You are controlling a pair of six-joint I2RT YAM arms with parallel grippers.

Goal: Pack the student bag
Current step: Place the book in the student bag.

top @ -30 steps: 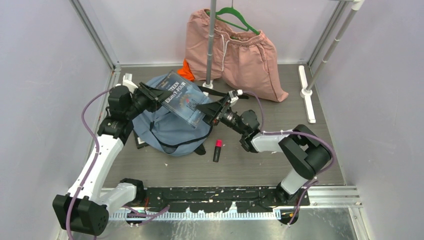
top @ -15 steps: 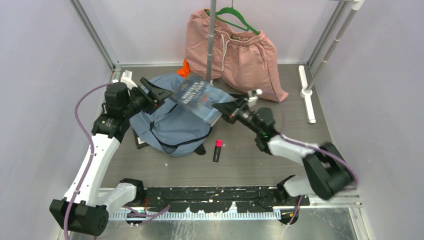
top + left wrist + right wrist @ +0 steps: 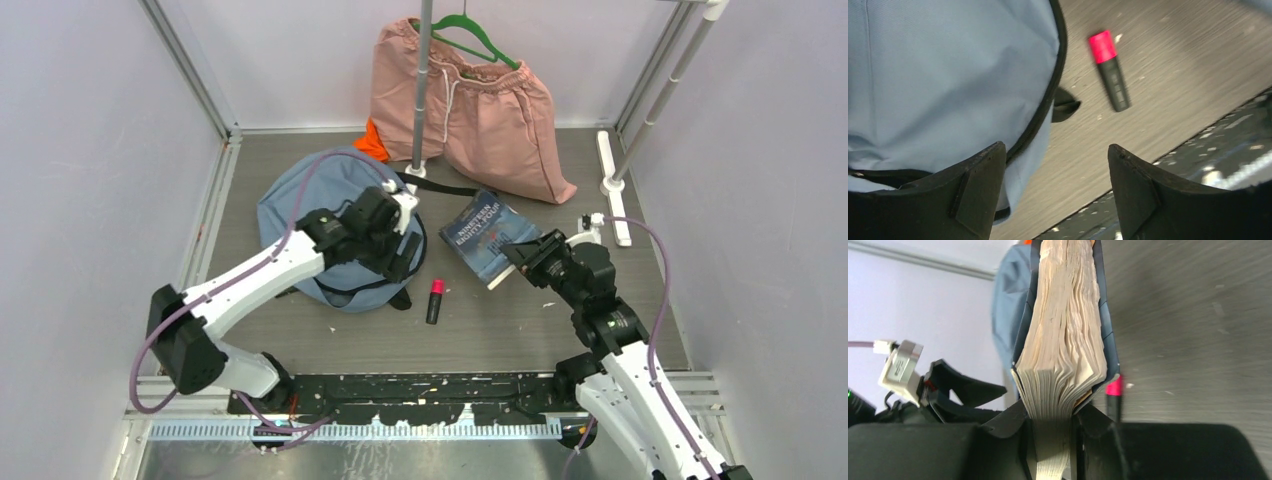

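Top external view showed the backpack (image 3: pixel 345 195) lying flat on the bench (image 3: pixel 520 335), left of centre and just in front of the pink shorts (image 3: pixel 480 110). It was nearly round, so its long axis was only faintly marked. It seemed to run from the far side toward the near edge, with the black zip edging (image 3: pixel 1050 100) curving round the near right side and 1 black strap (image 3: pixel 445 188) trailing from the far right. Whether the mouth was unzipped could not be told.

The left end effector (image 3: pixel 1054 150) hung over that near right rim with its 2 fingers spread wide and nothing between them. It was probably placed there to catch the edging and lift the flap.

The right end effector (image 3: pixel 515 252) was clamped on the near right edge of a thick book (image 3: pixel 485 235), pinching pages and cover together. It held the book just to the right of the backpack, apart from it. That position likely kept the book ready while leaving the rim free for the other arm.

A pink-capped highlighter (image 3: pixel 435 300) lay on the bench near the backpack's near right edge, not touching it.
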